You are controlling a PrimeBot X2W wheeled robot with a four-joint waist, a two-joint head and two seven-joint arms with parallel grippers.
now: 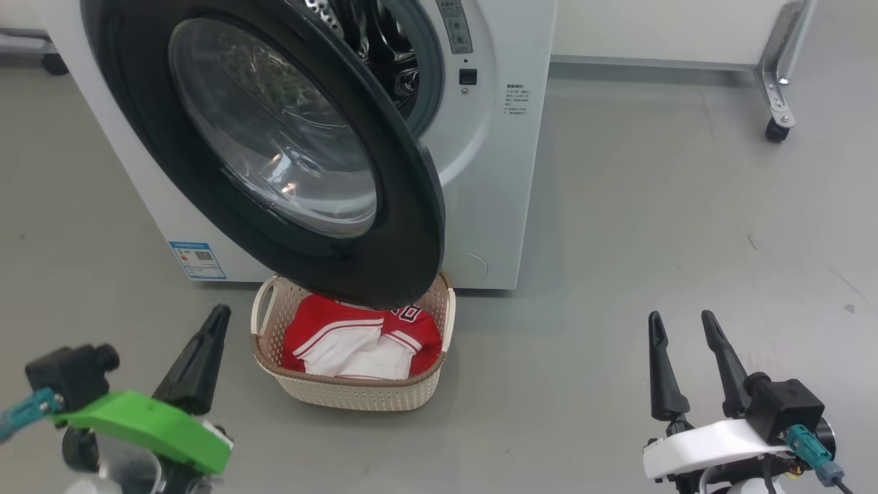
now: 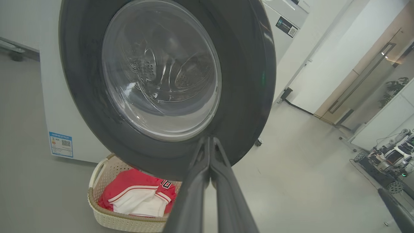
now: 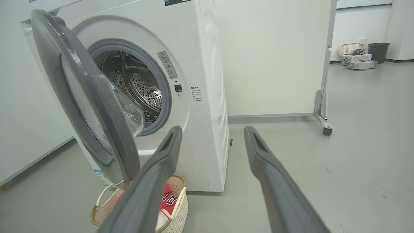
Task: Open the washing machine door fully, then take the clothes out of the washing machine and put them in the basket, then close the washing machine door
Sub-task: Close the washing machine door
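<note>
The washing machine door with its black rim and glass bowl stands partly open, swung out over the basket. The red and white clothes lie inside that cream basket on the floor before the white washing machine. The steel drum shows through the grey-gasketed opening. My left gripper is shut, empty, at the lower left, left of the basket; in the left wrist view its fingers point at the door's lower rim. My right gripper is open and empty at the lower right, well right of the basket.
Grey floor surrounds the machine. A white panel on a castor foot stands at the back right. A blue sticker marks the machine's lower left corner. In the right wrist view, boxes and a dark bin sit far off by the wall.
</note>
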